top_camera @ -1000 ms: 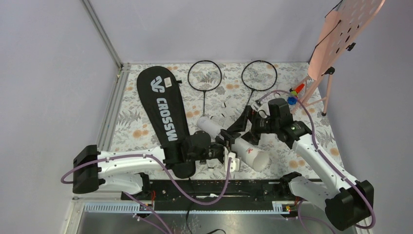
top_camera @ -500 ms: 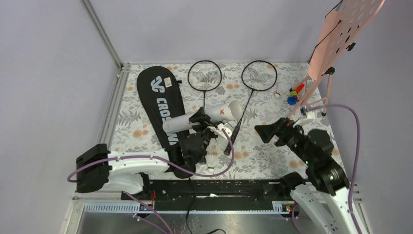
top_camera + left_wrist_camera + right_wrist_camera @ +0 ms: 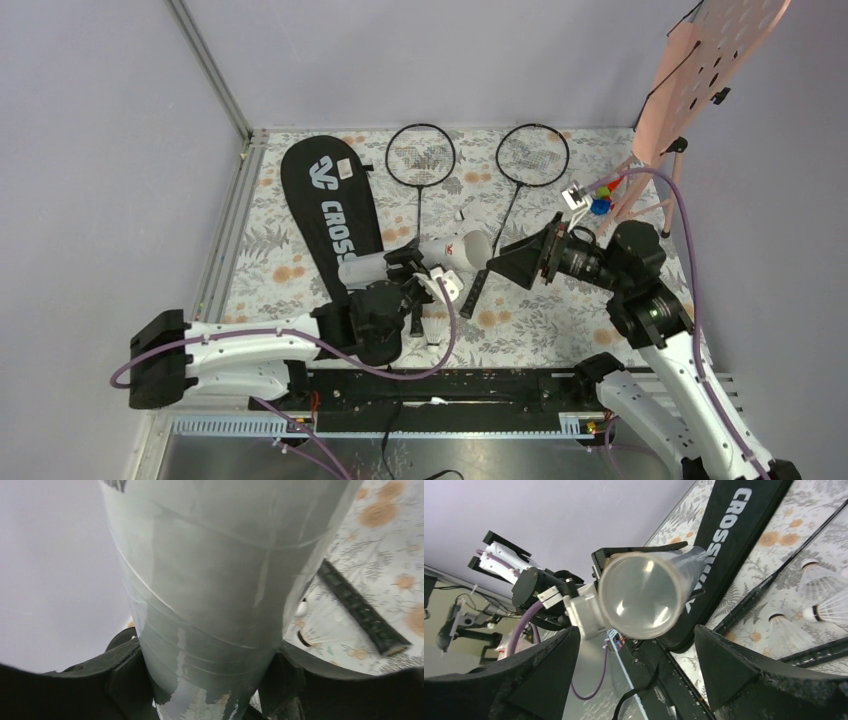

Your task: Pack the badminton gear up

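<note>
The long white tube (image 3: 440,255) is held off the table, lying roughly level; my left gripper (image 3: 408,264) is shut around its middle. It fills the left wrist view (image 3: 210,580), clamped between both fingers. My right gripper (image 3: 502,264) is open and empty, just right of the tube's end, whose round end (image 3: 644,595) faces it. The black CROSSWAY bag (image 3: 335,205) lies at the left and shows in the right wrist view (image 3: 734,535). Two rackets (image 3: 421,153) (image 3: 533,154) lie at the back. Shuttlecocks (image 3: 437,325) (image 3: 819,580) (image 3: 320,635) lie loose on the cloth.
A pink perforated board (image 3: 715,60) on a stand is at the back right, with small coloured toys (image 3: 603,195) at its foot. A racket handle (image 3: 478,285) lies under the tube's right end. A metal rail (image 3: 235,215) borders the cloth on the left.
The left gripper has kept the tube off the table and swung it toward the bag. The right arm pulled away to the right, then came back left to face the tube's end.
</note>
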Available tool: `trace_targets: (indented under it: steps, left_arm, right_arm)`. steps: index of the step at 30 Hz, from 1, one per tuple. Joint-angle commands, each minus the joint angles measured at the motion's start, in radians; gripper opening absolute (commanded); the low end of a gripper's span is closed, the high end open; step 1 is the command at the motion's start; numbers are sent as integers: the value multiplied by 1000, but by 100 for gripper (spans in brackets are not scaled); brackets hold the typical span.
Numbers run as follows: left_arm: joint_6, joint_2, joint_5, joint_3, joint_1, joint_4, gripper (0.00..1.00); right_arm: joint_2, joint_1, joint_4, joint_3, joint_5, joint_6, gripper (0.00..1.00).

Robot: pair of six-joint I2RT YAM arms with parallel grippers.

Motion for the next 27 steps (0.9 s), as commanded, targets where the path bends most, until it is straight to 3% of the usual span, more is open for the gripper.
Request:
trace_targets:
  steps: [1, 13, 27]
  left_arm:
    - [-69, -93, 171, -35, 0, -73, 52]
    - [-88, -28, 164, -3, 4, -130, 52]
    - [-117, 65, 184, 35, 19, -109, 53]
  right_arm:
    - [53, 4, 51, 78, -131, 29, 90]
    - [6, 4, -57, 115, -89, -12, 87]
    - [171, 26, -167, 117, -87, -35, 62]
